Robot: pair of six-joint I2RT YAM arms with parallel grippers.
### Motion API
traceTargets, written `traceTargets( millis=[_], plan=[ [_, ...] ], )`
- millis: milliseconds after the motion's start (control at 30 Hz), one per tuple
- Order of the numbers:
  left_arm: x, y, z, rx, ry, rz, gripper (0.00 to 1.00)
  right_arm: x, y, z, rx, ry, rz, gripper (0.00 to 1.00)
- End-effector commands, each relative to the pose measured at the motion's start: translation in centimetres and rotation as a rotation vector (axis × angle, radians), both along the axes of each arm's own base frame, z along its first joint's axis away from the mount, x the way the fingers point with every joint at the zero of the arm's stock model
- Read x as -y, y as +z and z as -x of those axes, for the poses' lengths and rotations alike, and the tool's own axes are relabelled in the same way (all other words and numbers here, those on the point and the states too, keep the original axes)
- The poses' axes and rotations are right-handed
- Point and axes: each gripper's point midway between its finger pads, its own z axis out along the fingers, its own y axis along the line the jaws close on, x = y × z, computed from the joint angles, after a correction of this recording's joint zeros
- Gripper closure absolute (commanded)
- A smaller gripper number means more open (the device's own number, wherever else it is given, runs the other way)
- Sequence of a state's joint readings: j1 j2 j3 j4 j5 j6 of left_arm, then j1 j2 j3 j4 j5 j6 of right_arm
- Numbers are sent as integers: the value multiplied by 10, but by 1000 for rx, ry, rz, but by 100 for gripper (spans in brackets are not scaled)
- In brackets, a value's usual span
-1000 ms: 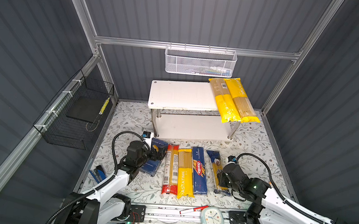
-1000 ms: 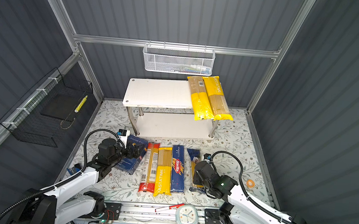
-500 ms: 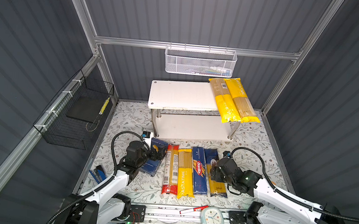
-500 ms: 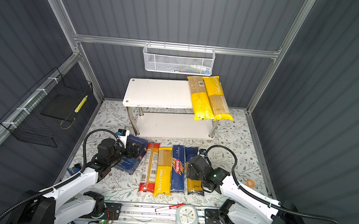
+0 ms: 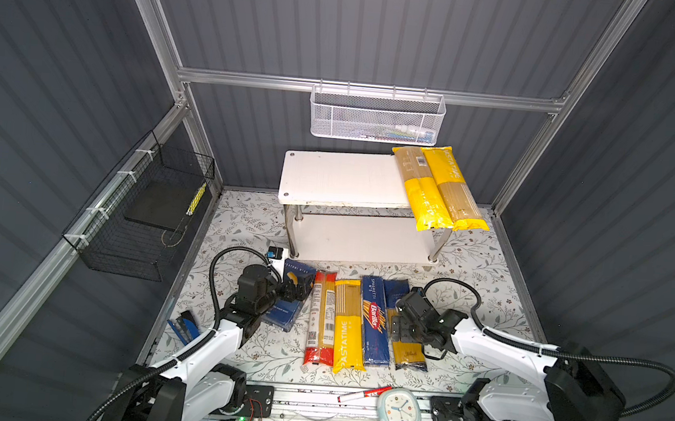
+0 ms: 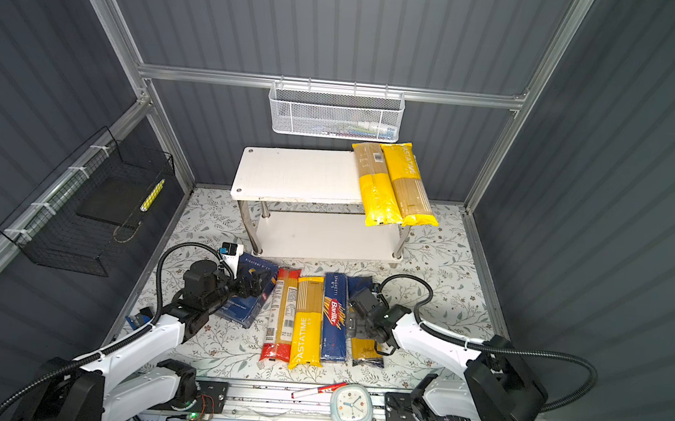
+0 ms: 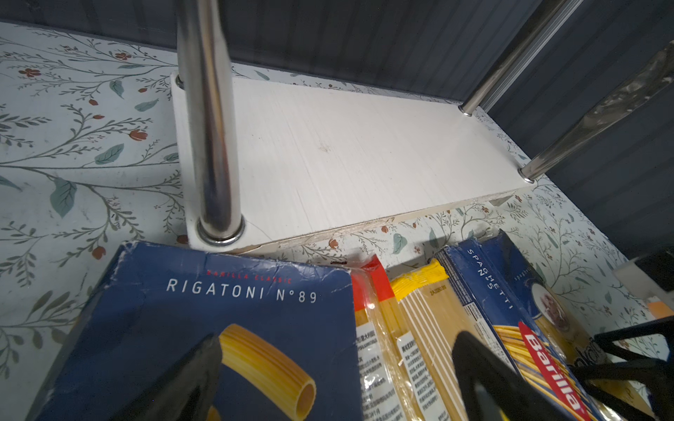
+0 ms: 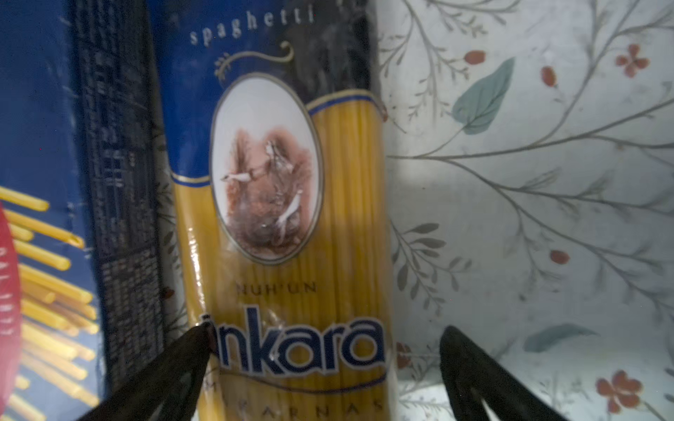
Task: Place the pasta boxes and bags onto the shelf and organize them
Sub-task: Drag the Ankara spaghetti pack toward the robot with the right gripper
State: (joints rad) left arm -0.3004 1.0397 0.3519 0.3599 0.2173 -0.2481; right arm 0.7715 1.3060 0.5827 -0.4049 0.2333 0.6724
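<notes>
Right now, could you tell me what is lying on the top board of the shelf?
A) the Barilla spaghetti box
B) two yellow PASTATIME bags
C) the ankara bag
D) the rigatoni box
B: in a top view, two yellow PASTATIME bags lie side by side on the right end of the top board of the shelf, overhanging its front edge.

Overhead stereo pair; low wrist close-ups
</notes>
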Motion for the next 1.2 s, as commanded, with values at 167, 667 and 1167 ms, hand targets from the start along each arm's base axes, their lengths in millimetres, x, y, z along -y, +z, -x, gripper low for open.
traceTargets(
  millis=[167,667,1167],
  plan=[
    [-1,0,1,-4,6,1,0,-29,1,-17,19,69,-65,1],
    [-1,1,1,-3,4,2,0,-10,-37,0,-71,3,-24,8],
    [-2,-1,1,-7,12,-3,0,-13,-19,-11,2,-15,-57,44]
  ],
)
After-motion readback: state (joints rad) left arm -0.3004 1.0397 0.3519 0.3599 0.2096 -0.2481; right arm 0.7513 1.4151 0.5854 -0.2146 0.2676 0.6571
